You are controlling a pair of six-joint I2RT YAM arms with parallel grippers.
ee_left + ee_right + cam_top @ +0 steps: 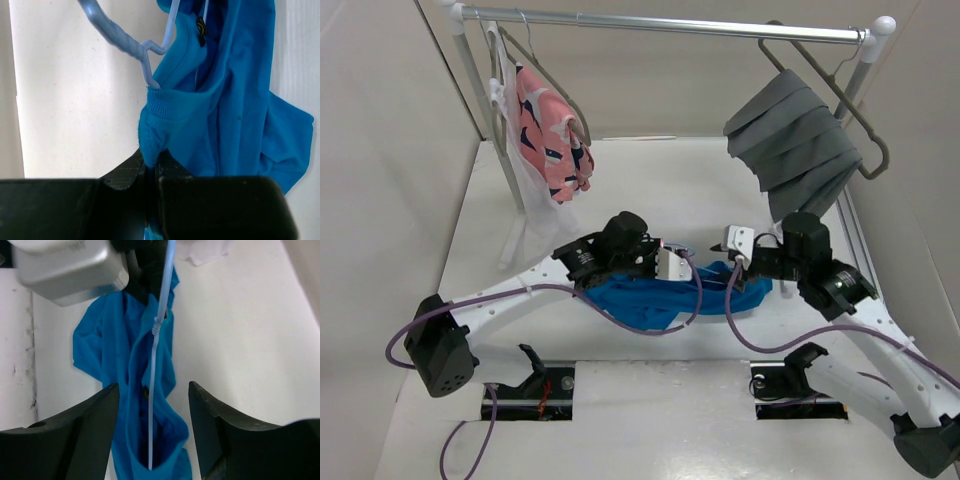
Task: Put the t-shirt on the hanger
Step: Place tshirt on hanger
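**Top view.**
- Worktop [650,180]: white.
- T-shirt [650,300]: blue, bunched at the middle of the worktop between the left arm [520,288] and right arm [880,345]. Both wrists are over it.
- Rail [670,24]: at the far side, with a pink garment [548,135] hung at its left and a grey garment [795,140] at its right.

**Left wrist view.**
- Left fingers [122,175]: clenched on the ribbed collar edge of the t-shirt [230,115].
- Hanger [125,42]: light-blue wire. The twisted neck sits just above the collar and one wire passes down into the neck opening. The hook is cut off at the top edge.

**Right wrist view.**
- Right fingers [95,425]: released, set apart, grasping nothing.
- Hanger [156,355]: one straight wire runs down the gap between the fingers and touches neither. Its lower end is inside a fold of the t-shirt [105,350].
- Silver housing [70,270]: on the left arm, at upper left, over the shirt's far end.
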